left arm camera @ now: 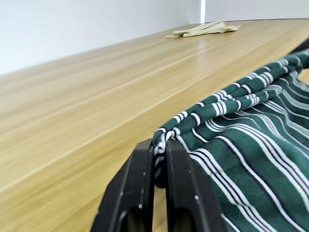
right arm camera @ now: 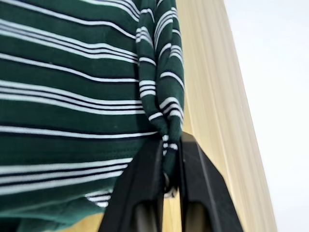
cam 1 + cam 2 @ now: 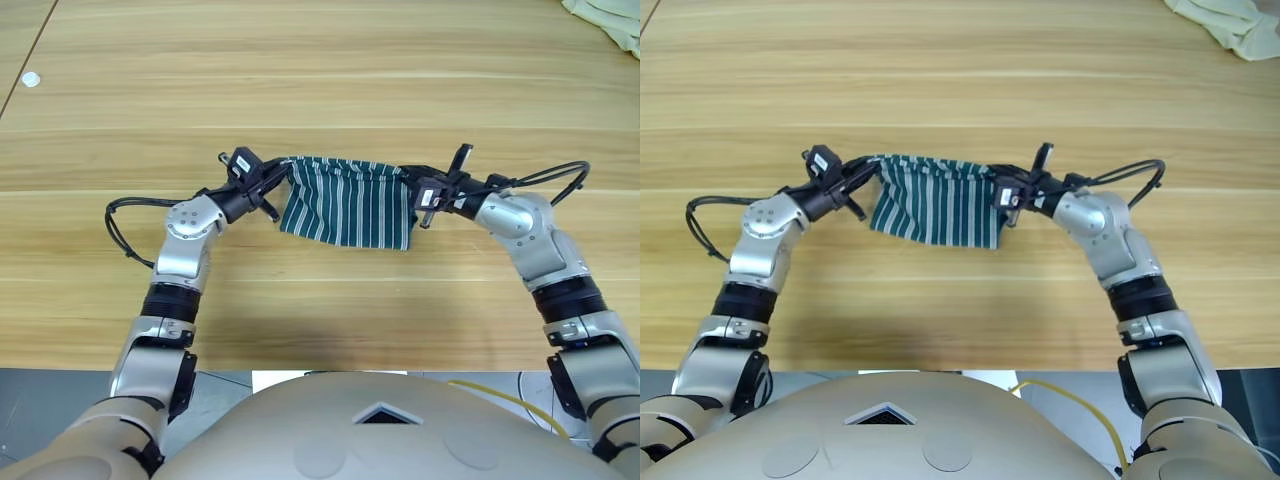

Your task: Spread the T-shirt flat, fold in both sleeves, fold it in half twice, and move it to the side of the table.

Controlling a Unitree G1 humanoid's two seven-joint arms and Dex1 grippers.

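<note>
Cloth of dark green with thin white stripes, the T-shirt (image 3: 348, 203) hangs as a short, folded band stretched between the two grippers over the near half of the wooden table (image 3: 300, 80), roughly midway across it. Its top edge runs taut and nearly level from one gripper to the other, while the rest drapes down toward six o'clock, with the lower hem slanting so that the corner at five o'clock sits lowest. Whether that hem touches the wood or hangs just clear of it cannot be told. The left gripper (image 3: 283, 178) sits at the shirt's ten o'clock corner, its black jaws pressed together on a bunched pinch of striped fabric, as the left wrist view shows close up. The right gripper (image 3: 412, 188) sits at the two o'clock corner, likewise clamped on a gathered fold of the same top edge, with the cloth spilling away from the jaws in the right wrist view. Both forearms angle inward toward the shirt. Well apart from it, at the table's far corner at one o'clock, lies a crumpled pale cloth (image 3: 605, 20), and far off at ten o'clock, near the table's left edge, rests a small white disc (image 3: 31, 79)
</note>
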